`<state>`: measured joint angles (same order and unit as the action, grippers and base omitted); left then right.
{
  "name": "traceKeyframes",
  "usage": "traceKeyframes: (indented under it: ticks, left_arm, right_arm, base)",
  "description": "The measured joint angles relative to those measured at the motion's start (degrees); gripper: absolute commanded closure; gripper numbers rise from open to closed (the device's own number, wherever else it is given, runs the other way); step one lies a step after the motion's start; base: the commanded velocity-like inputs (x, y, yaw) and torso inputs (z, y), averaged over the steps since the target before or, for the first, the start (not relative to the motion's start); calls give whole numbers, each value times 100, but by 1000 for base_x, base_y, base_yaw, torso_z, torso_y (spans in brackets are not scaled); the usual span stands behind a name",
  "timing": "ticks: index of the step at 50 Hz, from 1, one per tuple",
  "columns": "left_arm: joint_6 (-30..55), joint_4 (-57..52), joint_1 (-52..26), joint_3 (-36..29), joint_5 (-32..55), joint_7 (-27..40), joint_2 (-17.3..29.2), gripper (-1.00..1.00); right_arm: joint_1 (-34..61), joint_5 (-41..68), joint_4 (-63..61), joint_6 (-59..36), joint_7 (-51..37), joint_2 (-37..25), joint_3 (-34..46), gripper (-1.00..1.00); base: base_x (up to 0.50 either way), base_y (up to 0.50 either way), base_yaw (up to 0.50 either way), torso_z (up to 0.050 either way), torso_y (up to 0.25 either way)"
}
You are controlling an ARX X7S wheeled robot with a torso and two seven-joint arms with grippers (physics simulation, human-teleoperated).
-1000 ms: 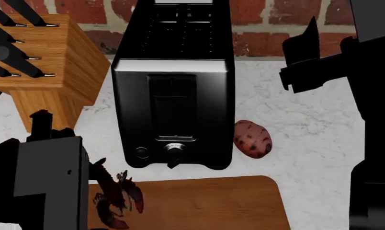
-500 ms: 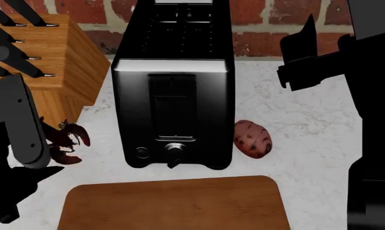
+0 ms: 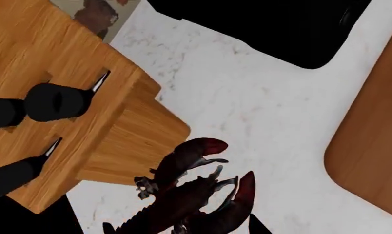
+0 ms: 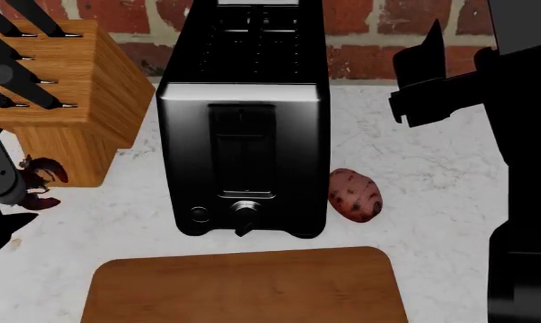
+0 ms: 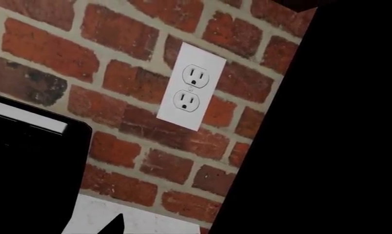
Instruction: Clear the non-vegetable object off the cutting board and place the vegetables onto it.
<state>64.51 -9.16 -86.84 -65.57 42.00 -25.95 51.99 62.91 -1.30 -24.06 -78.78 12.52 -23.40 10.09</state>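
Observation:
The dark red-brown lobster hangs away from the cutting board, beside the knife block, with my left gripper shut on it. In the head view the lobster shows at the far left edge, over the white counter. The reddish-brown cutting board lies bare at the near edge; its rounded corner also shows in the left wrist view. The pinkish-red potato rests on the counter, right of the toaster. The squash is out of view. My right gripper is raised at the right, open and holding nothing.
A black toaster stands behind the board. A wooden knife block with black handles sits at the back left, close to the lobster. A brick wall with a white outlet runs behind. My dark right arm fills the right side.
My left gripper has lifted the lobster off the board and carried it left toward the knife block. The board now lies bare. The right arm and potato have hardly moved.

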Motion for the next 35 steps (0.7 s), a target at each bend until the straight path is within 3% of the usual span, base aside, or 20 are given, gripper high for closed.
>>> traceKeyframes:
  ticks: [28,29,35]
  left_arm:
    - [-214,-168,899,277,421,612,708,100]
    - [-225,-161,925,282,428,629,716,-100]
    - [-264,-122,1023,331,490,754,736,-100]
  right_arm:
    - [13,7,-53,-37,-17,-35,46,-100]
    - [16,8,-54,-40,-17,-37,47,-100]
    - [18,11,-67,-49,-16,-51,48,-100]
  base:
    - [0,0,0,0,0]
    - [0,0,0,0,0]
    - [0,0,0,0,0]
